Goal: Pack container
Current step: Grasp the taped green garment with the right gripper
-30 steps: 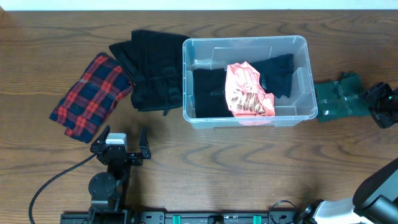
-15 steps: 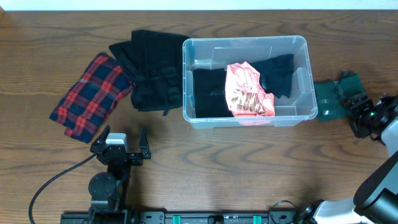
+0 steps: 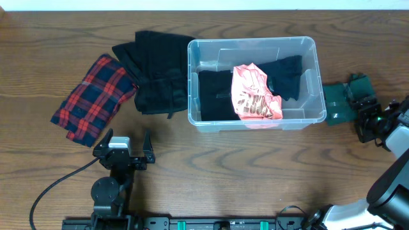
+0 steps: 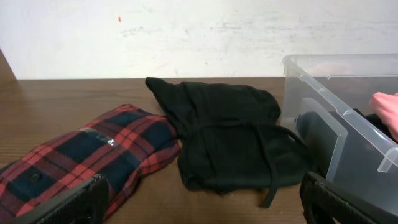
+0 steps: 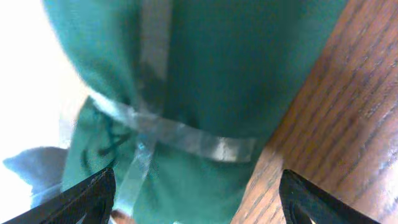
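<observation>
The right gripper (image 3: 366, 120) sits at the right edge of the table (image 3: 255, 172), its jaws apart and clamped on nothing. In the right wrist view the two dark fingers (image 5: 90, 194) stand wide at the bottom corners. A folded green garment (image 5: 205, 74) fills the space ahead of them, with a pale shiny strip running across it. Whether the fingers touch the cloth cannot be told. From overhead, this green garment lies flat on the wood between the gripper and the right end of the container (image 3: 252, 40), touching or just beside its wall.

The container stands in the upper middle of the table, long side across. A black garment (image 3: 214, 96) lies on its floor, and a crumpled pink garment (image 3: 255, 96) with pale print rests on top, near the front wall.

The left gripper (image 3: 126, 145) hovers near the front left of the table, jaws fully apart and holding nothing, well apart from the container. Beyond it lies a red and dark blue plaid garment (image 4: 81, 158). A heap of black clothes (image 4: 230, 137) lies beside the plaid garment, up against the container's left wall.
</observation>
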Tool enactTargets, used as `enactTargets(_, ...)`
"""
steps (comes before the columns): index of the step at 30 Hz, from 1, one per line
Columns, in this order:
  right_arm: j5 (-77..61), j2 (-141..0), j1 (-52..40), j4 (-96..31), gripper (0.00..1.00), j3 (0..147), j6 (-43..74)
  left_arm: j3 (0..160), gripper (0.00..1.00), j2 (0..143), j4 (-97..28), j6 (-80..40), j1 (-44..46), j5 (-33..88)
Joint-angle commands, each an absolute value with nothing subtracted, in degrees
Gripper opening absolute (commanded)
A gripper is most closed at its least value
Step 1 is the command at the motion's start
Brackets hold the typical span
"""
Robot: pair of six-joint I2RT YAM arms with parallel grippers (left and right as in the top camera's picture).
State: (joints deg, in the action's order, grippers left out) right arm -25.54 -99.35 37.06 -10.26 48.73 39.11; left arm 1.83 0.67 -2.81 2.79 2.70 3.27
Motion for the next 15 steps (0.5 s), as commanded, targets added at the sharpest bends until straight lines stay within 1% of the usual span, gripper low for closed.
enactTargets(1,-25.5,-103.3,37.5,-8.6,0.82,48.2,42.5,0.3,0.98,0.7,-3.7,2.3,2.9,3.5)
enactTargets(4,-26.8,-107.1,37.5,-4.6,0.80,48.2,42.9,0.3,0.98,0.7,-3.7,2.3,2.9,3.5)
enactTargets(7,-29.7,-109.5,37.5,-2.9,0.68,48.2,42.8,0.3,0.98,0.7,-3.7,2.3,2.9,3.5)
enactTargets(10,-30.1,-109.8,37.5,-3.4,0.64,48.2,42.5,0.3,0.98,0.7,-3.7,2.3,2.9,3.5)
enactTargets(12,-30.1,-109.7,37.5,-3.4,0.63,48.2,42.4,0.3,0.98,0.7,-3.7,2.3,2.9,3.5)
enactTargets(15,-30.1,-109.7,37.5,-3.5,0.52,48.2,39.8,0.3,0.98,0.7,-3.7,2.3,2.9,3.5)
